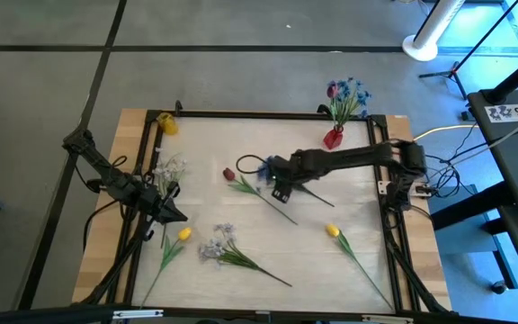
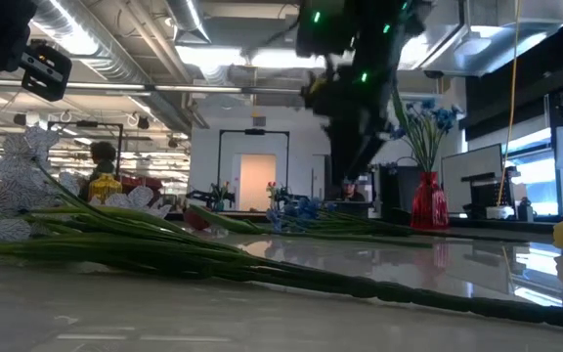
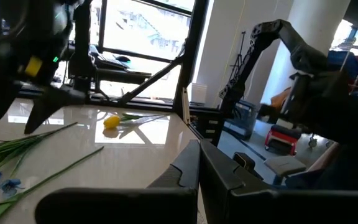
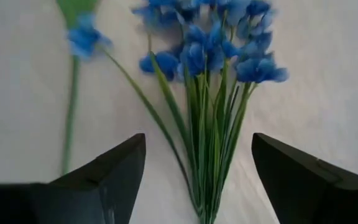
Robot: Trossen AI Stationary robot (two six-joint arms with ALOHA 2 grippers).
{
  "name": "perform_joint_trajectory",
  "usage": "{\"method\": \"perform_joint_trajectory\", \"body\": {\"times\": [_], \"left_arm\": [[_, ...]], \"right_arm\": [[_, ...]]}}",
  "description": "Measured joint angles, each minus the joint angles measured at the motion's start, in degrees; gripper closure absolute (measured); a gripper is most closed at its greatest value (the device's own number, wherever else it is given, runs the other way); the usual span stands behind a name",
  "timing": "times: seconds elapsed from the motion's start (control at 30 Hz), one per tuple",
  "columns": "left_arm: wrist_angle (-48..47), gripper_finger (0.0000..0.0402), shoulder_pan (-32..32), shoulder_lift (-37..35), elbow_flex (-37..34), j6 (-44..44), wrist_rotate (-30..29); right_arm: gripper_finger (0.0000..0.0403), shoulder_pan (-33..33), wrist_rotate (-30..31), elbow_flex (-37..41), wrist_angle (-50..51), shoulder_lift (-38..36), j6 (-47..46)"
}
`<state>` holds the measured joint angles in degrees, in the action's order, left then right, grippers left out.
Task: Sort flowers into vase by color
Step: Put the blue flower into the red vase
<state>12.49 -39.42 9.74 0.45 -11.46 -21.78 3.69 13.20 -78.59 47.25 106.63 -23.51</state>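
A blue cluster flower lies flat on the white table, its green stems running between the fingers of my right gripper. That gripper hangs open above the flower at the table's middle, pointing steeply down and touching nothing. A dark red tulip lies just left of it. Two yellow tulips and two pale sprays lie on the table. My left gripper waits shut at the left side.
A red vase holding blue flowers stands at the far edge, right of the middle. A yellow object sits at the far left corner. A black frame borders the table. Bare tabletop shows between the scattered stems.
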Motion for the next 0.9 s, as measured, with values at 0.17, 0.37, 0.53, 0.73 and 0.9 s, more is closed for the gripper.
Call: {"method": "perform_joint_trajectory", "body": {"times": [0.17, 0.37, 0.53, 0.73, 0.9], "left_arm": [[-0.01, 0.0401, -0.02, 0.0, 0.0, 0.0, -0.01], [-0.02, 0.0401, -0.02, 0.0, 0.0, 0.0, 0.0], [-0.01, 0.0401, -0.01, 0.0, 0.0, 0.0, -0.01], [0.0, 0.0401, -0.02, 0.0, 0.0, 0.0, -0.02], [-0.02, 0.0401, -0.01, 0.0, 0.0, 0.0, 0.0]], "right_arm": [[0.011, 2.3, -1.01, 0.04, 0.27, 5.72, 2.42], [0.0147, 3.18, -2.98, -0.26, 0.52, 9.38, 4.49], [0.0227, 3.14, -5.87, -0.24, 0.36, 9.95, 5.98], [0.0363, 2.98, -6.41, -1.04, -1.52, 9.93, 6.99], [0.0375, 1.49, -4.64, -1.84, -9.02, 6.53, 7.33]]}}
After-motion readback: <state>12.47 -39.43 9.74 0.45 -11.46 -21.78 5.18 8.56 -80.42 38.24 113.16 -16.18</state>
